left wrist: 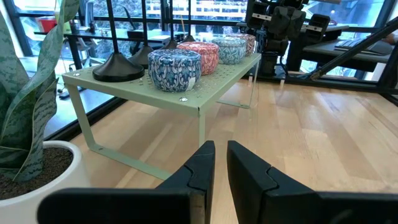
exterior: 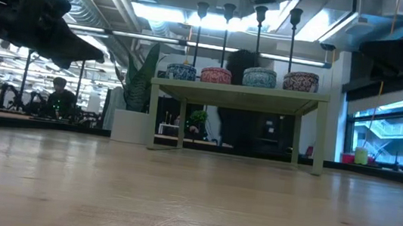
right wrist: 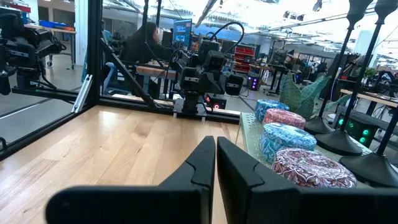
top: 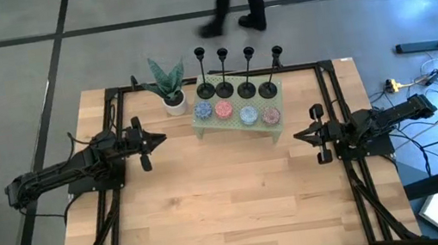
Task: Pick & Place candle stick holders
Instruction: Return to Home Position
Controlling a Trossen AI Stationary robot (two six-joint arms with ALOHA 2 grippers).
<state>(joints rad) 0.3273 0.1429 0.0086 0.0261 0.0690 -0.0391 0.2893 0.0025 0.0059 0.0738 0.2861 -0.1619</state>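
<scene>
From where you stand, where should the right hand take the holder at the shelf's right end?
Pinch the rightmost candle stick holder by its thin upright stem, likely coming level from the shelf's open right end: its disc base is flat, a red candle stands in front.

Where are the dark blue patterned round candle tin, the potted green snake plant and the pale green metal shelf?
dark blue patterned round candle tin [left wrist: 174, 68]: left wrist view, its side wall.
potted green snake plant [top: 165, 78]: high view, its leaves.
pale green metal shelf [exterior: 238, 94]: low view, front edge of its top.
</scene>
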